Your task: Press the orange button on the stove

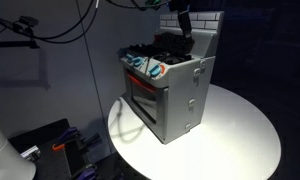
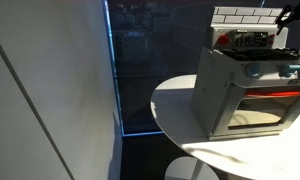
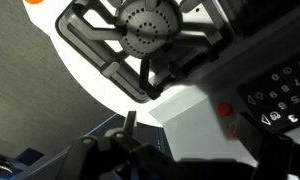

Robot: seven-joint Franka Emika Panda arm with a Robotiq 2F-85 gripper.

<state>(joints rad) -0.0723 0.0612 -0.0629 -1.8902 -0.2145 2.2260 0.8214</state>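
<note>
Orange button (image 3: 226, 110): a tiny red-orange dot in the wrist view. It sits on the pale panel at about 4 o'clock from the burner (image 3: 145, 30), with a dark keypad (image 3: 280, 95) just beside it at 3 o'clock.
Stove (image 1: 175, 95): grey, standing on the round white table (image 1: 240, 140) in both exterior views, with the brick back wall (image 2: 245, 15) up top and the oven door (image 2: 260, 105) below.
Knobs (image 1: 150, 68): blue-and-orange, along the front edge.
Gripper (image 1: 182, 30): hanging over the rear of the stovetop, at 12 o'clock of the knobs and apart from the button.
Claw: dark, blurred fingers (image 3: 130, 128) at the bottom of the wrist view; they are spread wide open.
</note>
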